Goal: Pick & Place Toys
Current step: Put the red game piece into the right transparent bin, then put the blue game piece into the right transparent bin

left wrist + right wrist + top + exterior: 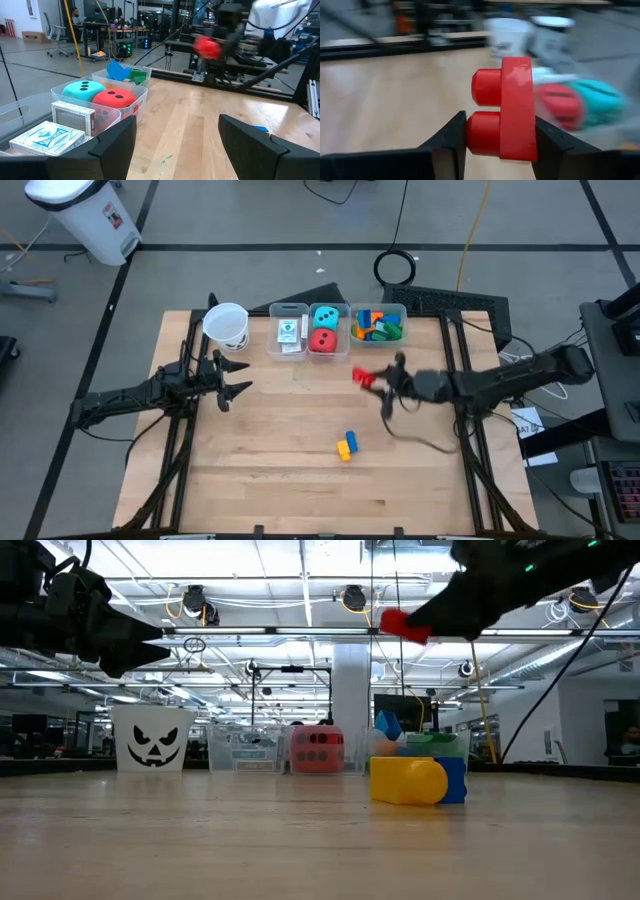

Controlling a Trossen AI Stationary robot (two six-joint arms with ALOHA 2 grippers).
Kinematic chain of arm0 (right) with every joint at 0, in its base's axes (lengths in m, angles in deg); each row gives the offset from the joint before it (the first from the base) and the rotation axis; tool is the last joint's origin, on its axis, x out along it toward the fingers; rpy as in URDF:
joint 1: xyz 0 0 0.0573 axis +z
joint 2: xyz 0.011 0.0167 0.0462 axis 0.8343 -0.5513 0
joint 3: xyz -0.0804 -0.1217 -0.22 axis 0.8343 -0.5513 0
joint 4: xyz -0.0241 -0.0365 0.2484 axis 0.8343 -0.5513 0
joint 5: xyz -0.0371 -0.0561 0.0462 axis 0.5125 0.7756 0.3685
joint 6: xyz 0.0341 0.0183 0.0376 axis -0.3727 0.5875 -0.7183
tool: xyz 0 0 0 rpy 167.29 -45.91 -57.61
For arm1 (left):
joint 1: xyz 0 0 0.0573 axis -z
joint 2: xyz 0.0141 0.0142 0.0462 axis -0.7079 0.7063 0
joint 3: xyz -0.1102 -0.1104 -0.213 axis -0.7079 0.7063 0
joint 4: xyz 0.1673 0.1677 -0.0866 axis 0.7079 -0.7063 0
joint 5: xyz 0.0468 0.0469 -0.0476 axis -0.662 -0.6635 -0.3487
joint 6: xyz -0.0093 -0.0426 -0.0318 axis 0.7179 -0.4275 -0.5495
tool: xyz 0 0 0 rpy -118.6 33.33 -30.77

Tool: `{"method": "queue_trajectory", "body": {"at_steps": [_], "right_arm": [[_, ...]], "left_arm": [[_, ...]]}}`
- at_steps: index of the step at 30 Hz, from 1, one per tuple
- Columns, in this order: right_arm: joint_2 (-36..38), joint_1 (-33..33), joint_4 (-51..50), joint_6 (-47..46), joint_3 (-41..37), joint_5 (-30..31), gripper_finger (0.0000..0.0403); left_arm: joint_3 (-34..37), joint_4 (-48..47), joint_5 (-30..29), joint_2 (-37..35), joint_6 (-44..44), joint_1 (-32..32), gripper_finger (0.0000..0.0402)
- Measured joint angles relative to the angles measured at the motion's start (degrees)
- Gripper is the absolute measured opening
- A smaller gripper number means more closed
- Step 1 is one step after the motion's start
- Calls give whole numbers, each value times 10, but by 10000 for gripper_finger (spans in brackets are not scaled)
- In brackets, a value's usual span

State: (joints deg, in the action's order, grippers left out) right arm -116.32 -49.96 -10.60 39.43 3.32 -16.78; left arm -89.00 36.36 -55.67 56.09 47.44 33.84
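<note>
Red brick (507, 110), jack-o'-lantern-faced white cup (152, 738)

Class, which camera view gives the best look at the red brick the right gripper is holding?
The right wrist view: the red brick is large in the centre, studs visible, clamped by the right gripper. The high view shows it small near the bins; the low view shows it partly hidden, raised above the table; the left wrist view shows it blurred.

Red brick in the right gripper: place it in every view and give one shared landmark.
High view: red brick near the bins, mid-table.
Low view: upper middle, in the air.
Left wrist view: top centre.
Right wrist view: centre, between the fingers.
Landmark: red die.
</note>
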Motion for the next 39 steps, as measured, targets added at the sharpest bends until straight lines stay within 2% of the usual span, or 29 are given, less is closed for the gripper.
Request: {"method": "queue_trajectory", "body": {"at_steps": [10, 14, 17, 20, 27, 32, 39], "right_arm": [[-41, -308, 9, -30, 0, -1, 133], [-89, -390, 36, -46, 0, -4, 133], [-135, -430, 80, -44, 0, -57, 134], [-183, -454, 134, -46, 0, -119, 135], [-251, -479, 184, -68, 0, -123, 166], [-247, -468, 179, -49, 0, -124, 222], [-188, -436, 166, -23, 0, -125, 301]], "left_arm": [[0, 0, 0, 0, 0, 0, 287], [0, 0, 0, 0, 0, 0, 287], [0, 0, 0, 0, 0, 0, 287], [0, 0, 0, 0, 0, 0, 287], [0, 0, 0, 0, 0, 0, 287], [0, 0, 0, 0, 0, 0, 287], [0, 0, 0, 0, 0, 0, 287]]}}
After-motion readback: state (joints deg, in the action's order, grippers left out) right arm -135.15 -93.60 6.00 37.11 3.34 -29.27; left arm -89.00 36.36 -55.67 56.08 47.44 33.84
